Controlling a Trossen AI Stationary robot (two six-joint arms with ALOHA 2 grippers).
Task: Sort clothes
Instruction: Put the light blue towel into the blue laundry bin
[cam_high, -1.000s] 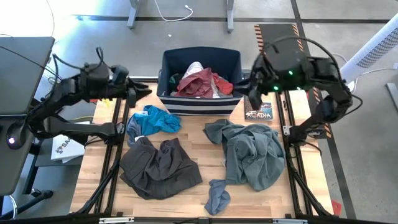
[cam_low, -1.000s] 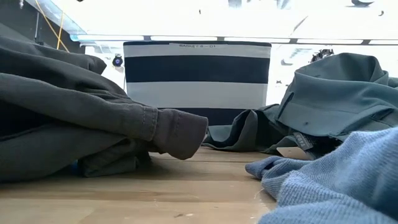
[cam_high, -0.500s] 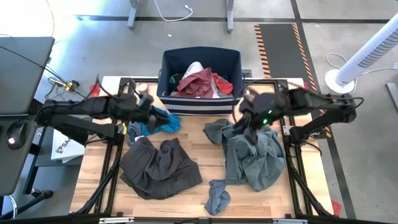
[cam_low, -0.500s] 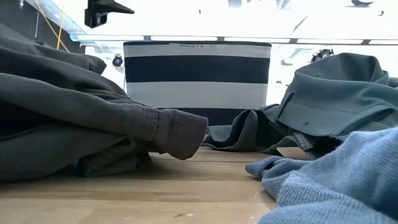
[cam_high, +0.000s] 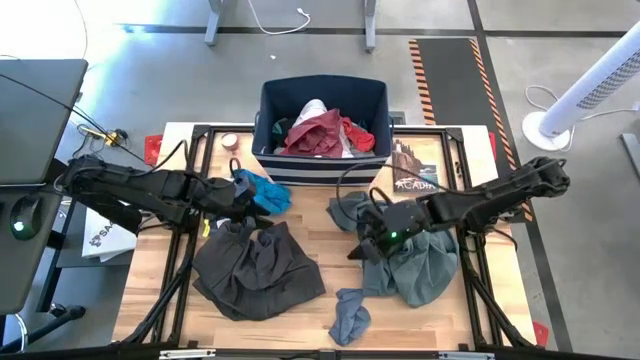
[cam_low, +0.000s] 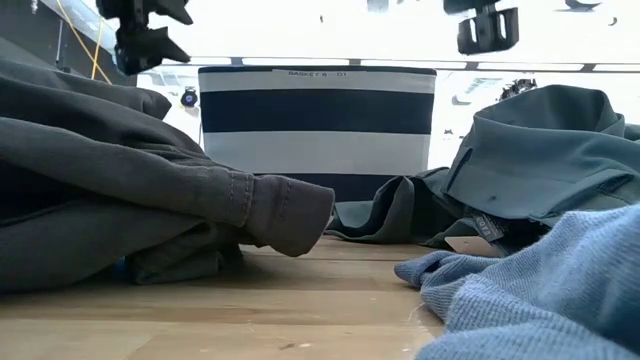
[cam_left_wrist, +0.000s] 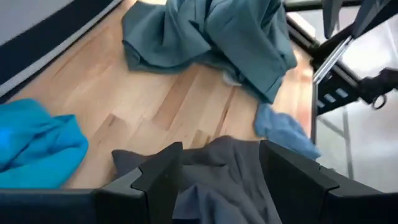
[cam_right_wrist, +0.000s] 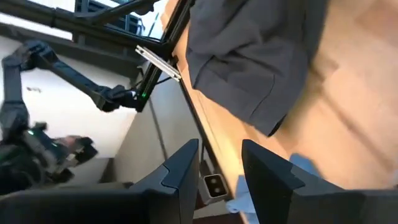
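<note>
left tool (cam_left_wrist: 217, 180) open, right tool (cam_right_wrist: 217, 168) open

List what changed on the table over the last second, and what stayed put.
Both arms swung in from beside the bin and came down over the table. The left claw now hovers open above the dark trousers; the right claw hangs open at the grey-green shirt. Neither holds anything. The clothes, blue piece and bin lie as before.
</note>
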